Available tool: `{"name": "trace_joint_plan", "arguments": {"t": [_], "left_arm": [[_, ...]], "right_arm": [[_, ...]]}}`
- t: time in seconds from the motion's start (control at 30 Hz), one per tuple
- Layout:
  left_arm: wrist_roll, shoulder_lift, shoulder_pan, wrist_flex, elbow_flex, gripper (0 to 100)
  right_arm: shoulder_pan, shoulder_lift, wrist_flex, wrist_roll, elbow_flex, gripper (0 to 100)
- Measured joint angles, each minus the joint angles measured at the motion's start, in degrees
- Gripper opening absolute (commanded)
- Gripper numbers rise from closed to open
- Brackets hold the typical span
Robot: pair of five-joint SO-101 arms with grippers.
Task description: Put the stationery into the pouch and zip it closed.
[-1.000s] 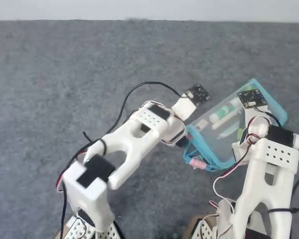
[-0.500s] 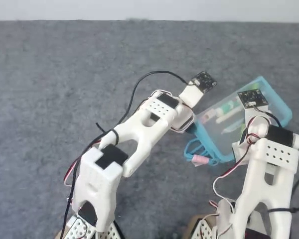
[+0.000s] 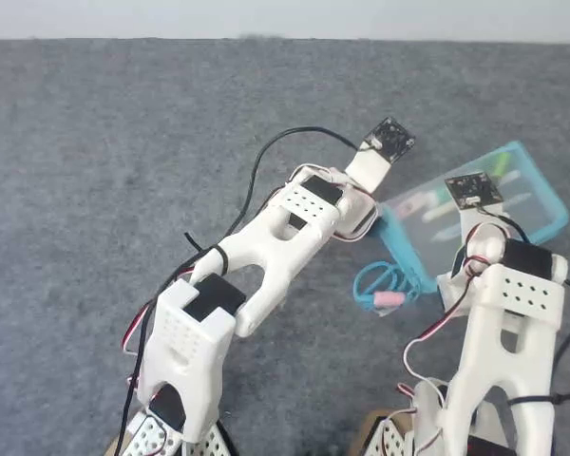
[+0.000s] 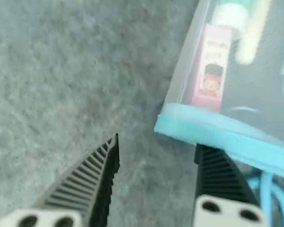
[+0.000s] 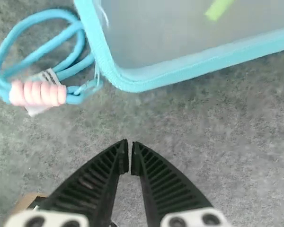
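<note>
The pouch point(image 3: 522, 204) lay near the bench's right edge, stationery point(image 4: 210, 71) inside. The left gripper point(image 4: 156, 144) stood wide open, empty, at the pouch's corner. The right gripper point(image 5: 130, 142) was closed on nothing. Zipping looked the step in hand, needing the pull point(image 5: 95, 84) gripped.

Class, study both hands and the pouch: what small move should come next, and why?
Probably close the left hand on the pouch corner: it is open beside that blue edge, and the stationery already lies inside.

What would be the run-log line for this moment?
left tool: open, at pouch corner | right tool: shut, empty | stationery: in pouch
</note>
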Motion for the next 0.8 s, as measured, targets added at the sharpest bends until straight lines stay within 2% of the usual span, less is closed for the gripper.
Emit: {"name": "trace_joint_plan", "arguments": {"t": [0.33, 0.4, 0.47, 0.57, 0.7, 0.8], "left_arm": [[0.1, 3.5, 0.4, -14.2, 0.1, 24], [0.1, 4.7, 0.6, -17.2, 0.1, 21], [-0.3, 5.3, 1.2, -19.1, 0.1, 14], [-3.9, 5.9, 3.1, -22.9, 0.2, 1], [-11.3, 7.3, 6.1, -27.7, 1.7, 1], [-12.4, 7.9, 6.7, -28.5, 1.9, 1]], "right_arm": [[-0.1, 0.0, -1.5, 0.0, 0.0, 0.8], [-0.1, 0.0, -1.5, -0.8, 0.0, 0.8], [-0.1, 0.0, -1.5, -1.3, 0.0, 0.8], [0.0, 0.0, -1.5, -1.7, 0.0, 0.8], [-0.5, 0.0, -1.5, -1.8, 0.0, 0.8], [-0.4, 0.0, -1.5, -2.0, 0.0, 0.8]]}}
